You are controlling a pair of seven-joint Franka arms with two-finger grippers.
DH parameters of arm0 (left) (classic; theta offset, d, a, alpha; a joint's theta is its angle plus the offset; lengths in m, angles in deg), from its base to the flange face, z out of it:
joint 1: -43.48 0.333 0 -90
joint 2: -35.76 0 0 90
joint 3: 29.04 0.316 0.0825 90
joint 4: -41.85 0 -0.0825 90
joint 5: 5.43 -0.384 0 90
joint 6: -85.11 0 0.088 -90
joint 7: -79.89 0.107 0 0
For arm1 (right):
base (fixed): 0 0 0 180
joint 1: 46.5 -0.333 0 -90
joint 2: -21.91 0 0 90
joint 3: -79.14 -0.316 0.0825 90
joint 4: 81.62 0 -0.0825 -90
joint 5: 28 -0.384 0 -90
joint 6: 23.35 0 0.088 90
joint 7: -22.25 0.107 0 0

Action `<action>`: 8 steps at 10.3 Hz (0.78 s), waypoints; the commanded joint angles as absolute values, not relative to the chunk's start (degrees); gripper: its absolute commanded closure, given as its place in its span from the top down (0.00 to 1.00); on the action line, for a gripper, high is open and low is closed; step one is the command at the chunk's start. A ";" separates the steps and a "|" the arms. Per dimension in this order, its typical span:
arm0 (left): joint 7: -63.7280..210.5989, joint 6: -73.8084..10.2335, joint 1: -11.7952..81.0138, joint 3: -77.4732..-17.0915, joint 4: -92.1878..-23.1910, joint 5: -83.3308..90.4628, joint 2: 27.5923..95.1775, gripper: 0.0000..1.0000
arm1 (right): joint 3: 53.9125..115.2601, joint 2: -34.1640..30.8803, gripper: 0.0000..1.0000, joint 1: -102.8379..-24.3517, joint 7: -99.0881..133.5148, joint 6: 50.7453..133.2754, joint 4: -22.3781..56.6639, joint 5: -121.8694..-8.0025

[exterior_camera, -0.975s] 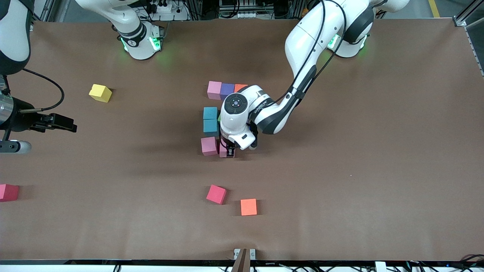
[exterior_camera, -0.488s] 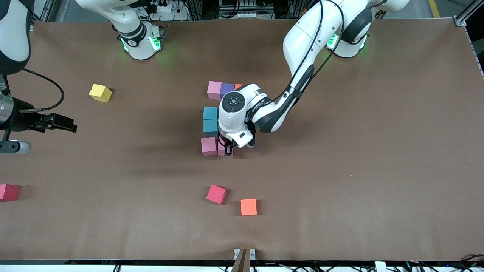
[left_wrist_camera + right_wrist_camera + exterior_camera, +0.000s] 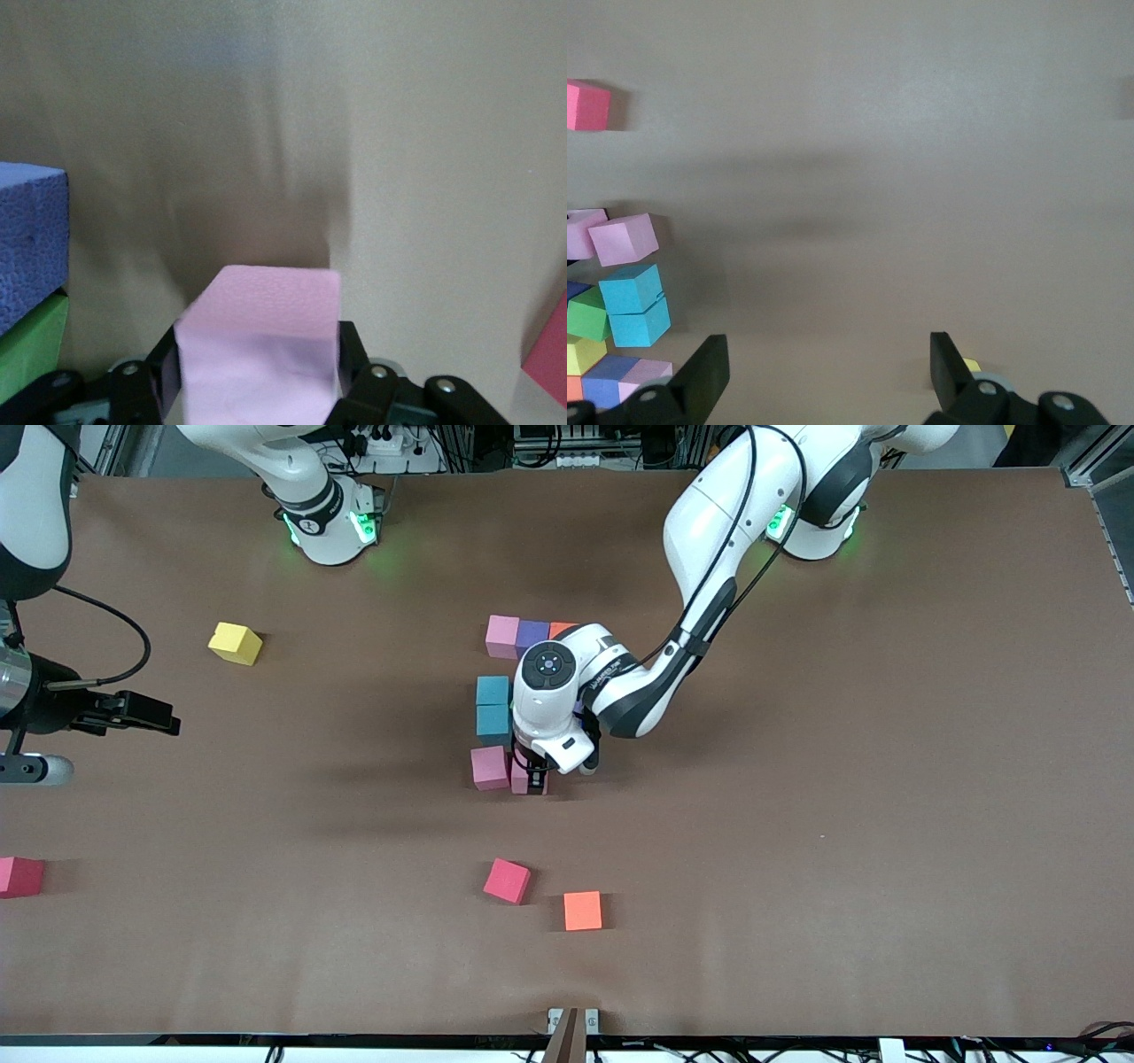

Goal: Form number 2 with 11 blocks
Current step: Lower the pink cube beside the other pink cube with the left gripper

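Plenty of bare table (image 3: 842,797) toward the left arm's end, and a wide empty strip between the cluster and the two loose blocks nearer the camera: a red block (image 3: 507,880) and an orange block (image 3: 582,911) just beside it. A yellow block (image 3: 235,643) sits well apart toward the right arm's end, and another red block (image 3: 19,876) lies right at that edge of the front view.

The left gripper (image 3: 532,778) is down at the cluster's near edge, fingers (image 3: 352,359) flanking a pink block (image 3: 261,341) (whether the pads press it, I cannot tell). That block sits just beside a second pink block (image 3: 489,767), with two blue blocks (image 3: 493,708) above them in the view.

The right gripper (image 3: 824,372) waits over the right arm's end, jaws spread wide, nothing between them.
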State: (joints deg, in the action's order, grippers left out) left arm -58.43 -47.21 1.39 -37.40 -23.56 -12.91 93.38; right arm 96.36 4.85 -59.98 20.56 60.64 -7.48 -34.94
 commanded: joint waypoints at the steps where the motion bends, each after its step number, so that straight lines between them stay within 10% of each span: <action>1: -58.01 -47.87 0.94 -36.87 -23.10 -13.25 93.68 0.73 | 95.84 4.24 1.00 -59.06 20.58 60.06 -8.93 -35.74; 8: -57.66 -46.47 1.12 -36.95 -23.37 -13.25 92.19 0.73 | 95.84 4.16 1.00 -58.98 20.58 60.06 -8.93 -35.74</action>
